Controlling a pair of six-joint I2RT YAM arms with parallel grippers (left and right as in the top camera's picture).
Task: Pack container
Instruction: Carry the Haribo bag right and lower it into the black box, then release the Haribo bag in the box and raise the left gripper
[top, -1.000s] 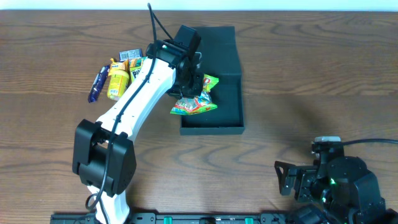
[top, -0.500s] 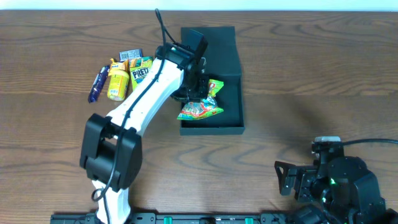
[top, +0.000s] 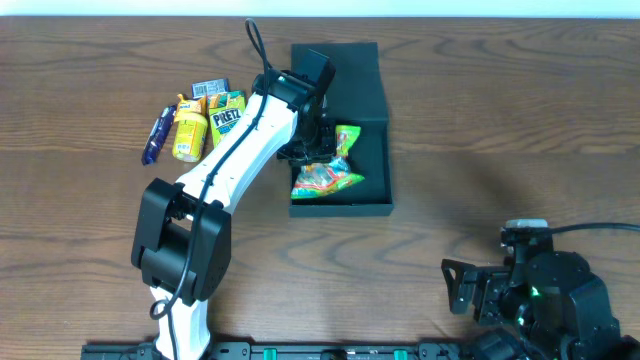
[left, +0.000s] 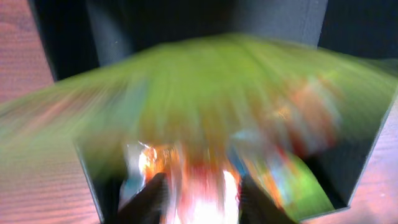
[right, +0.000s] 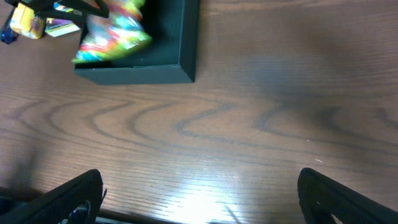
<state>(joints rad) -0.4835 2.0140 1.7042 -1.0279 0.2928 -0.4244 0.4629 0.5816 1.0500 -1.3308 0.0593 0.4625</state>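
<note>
The container (top: 372, 205) is a dark rectangular box with its flap lid (top: 350, 85) open toward the far side; it also shows in the right wrist view (right: 180, 56). My left gripper (top: 318, 150) is over the box, shut on a green snack packet (top: 330, 175) that hangs into it. In the left wrist view the packet (left: 205, 106) is a blurred green and orange mass between the fingers (left: 199, 199), with the box walls around it. My right gripper (right: 199, 193) is open and empty over bare table at the near right.
Several snack packets lie left of the box: a yellow packet (top: 189, 135), a green pretzel packet (top: 226, 115), a blue bar (top: 155, 138) and a small grey packet (top: 210, 89). The right arm base (top: 535, 290) sits at the near right.
My left gripper has carried the green packet rightward from the box's left edge to over its inside and lowered it. The right arm has not moved.
</note>
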